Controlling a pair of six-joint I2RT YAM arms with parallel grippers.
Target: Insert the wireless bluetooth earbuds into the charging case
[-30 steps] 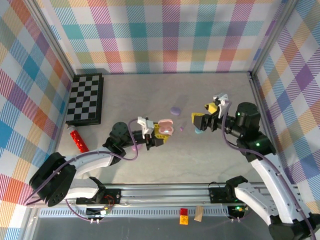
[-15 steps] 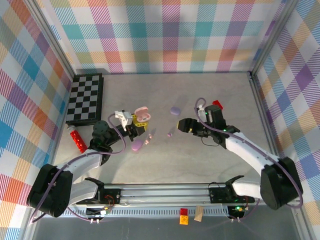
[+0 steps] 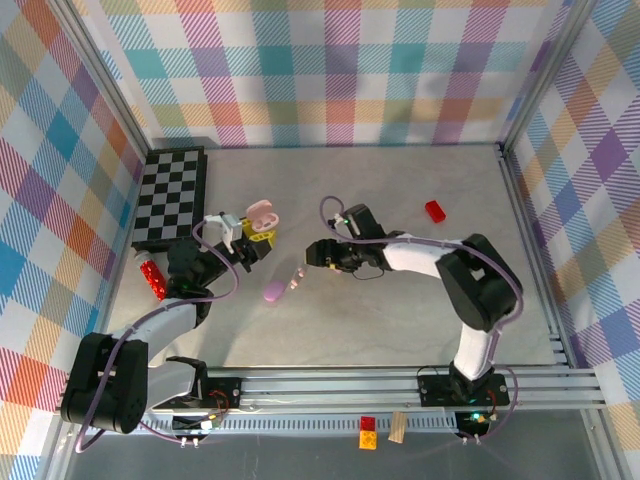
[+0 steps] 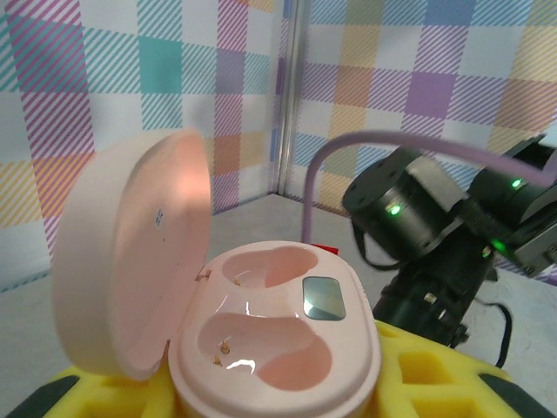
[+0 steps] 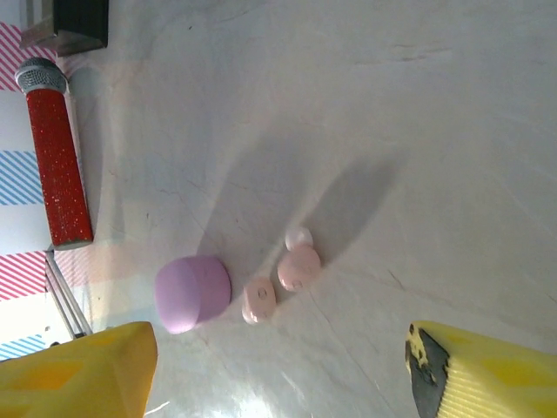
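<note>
Two tiny pale pink earbuds (image 5: pixel 298 268) lie just beside each other on the worktop (image 5: pixel 392 131). The pink charging case (image 4: pixel 274 340) sits upright, clamped in the left claw (image 3: pixel 258 232), with its lid hinged open and both wells empty.

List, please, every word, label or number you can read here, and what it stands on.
None can be read.
Tiny bluish print inside the lid of the pink charging case: too small to read.
</note>
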